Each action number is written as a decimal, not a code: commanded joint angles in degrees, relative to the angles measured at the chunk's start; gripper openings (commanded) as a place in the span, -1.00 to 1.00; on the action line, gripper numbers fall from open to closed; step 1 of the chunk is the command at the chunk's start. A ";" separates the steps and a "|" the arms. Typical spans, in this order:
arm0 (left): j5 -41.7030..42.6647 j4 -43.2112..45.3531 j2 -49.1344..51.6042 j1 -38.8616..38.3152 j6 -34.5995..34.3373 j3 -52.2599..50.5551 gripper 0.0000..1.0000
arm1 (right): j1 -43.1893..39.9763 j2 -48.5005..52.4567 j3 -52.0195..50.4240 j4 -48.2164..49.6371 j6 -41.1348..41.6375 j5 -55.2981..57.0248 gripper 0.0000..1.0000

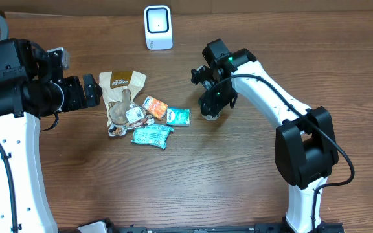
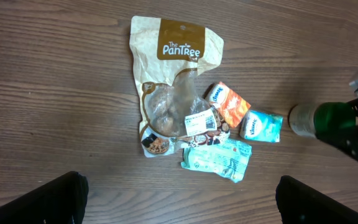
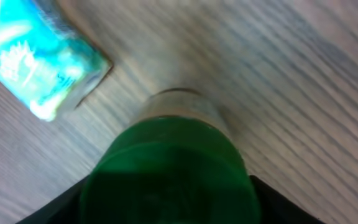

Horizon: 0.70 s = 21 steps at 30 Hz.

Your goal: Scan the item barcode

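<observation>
Right now the small bottle with the green cap (image 2: 303,119) stands upright on the table (image 1: 238,188), centre-right in the overhead view, at the right end of a cluster of packets. The right tool (image 1: 210,105) sits down over it with a finger on each side of the cap. We cannot tell whether they are pinching it, and we judge this as the pick before carrying it to the white scanner (image 1: 158,27) at the top centre. What the bottle holds we cannot tell. Just beside it lies a teal tissue pack (image 2: 261,126), then an orange one (image 2: 227,104), a teal wrapper (image 2: 216,158) and the Pantree pouch (image 2: 173,74), whose clear window shows some snack. The left tool (image 2: 179,186) waits at the left, spread wide and empty.
</observation>
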 commanded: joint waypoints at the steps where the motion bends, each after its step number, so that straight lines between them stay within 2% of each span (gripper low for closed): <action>1: 0.85 0.04 -0.02 -0.33 -0.39 0.24 0.99 | 0.00 -0.13 -0.13 0.57 3.74 2.69 0.18; 3: 0.85 0.04 -0.02 -0.33 -0.39 0.22 0.99 | 0.00 -0.13 -0.13 0.48 6.47 2.69 0.17; 6: 0.85 0.04 -0.02 -0.33 -0.39 0.22 0.99 | 0.00 -0.13 -0.11 0.24 15.39 2.67 0.12; 8: 0.85 0.04 -0.02 -0.33 -0.39 0.22 0.99 | 0.00 -0.13 -0.11 -0.33 23.56 2.67 0.12; 12: 0.85 0.04 -0.02 -0.33 -0.39 0.24 0.99 | -0.37 -0.13 -0.11 -4.09 50.03 1.49 0.29; 15: 0.85 0.04 -0.02 -0.33 -0.39 0.22 0.99 | -0.44 -0.13 -0.11 -4.17 60.83 -2.14 0.31; 19: 0.85 0.04 -0.02 -0.33 -0.39 0.22 0.99 | -0.44 -0.13 -0.11 -2.40 67.71 -3.23 0.32; 21: 0.85 0.04 -0.02 -0.33 -0.39 0.22 0.99 | -0.57 -0.13 -0.11 -0.90 67.67 -3.48 0.45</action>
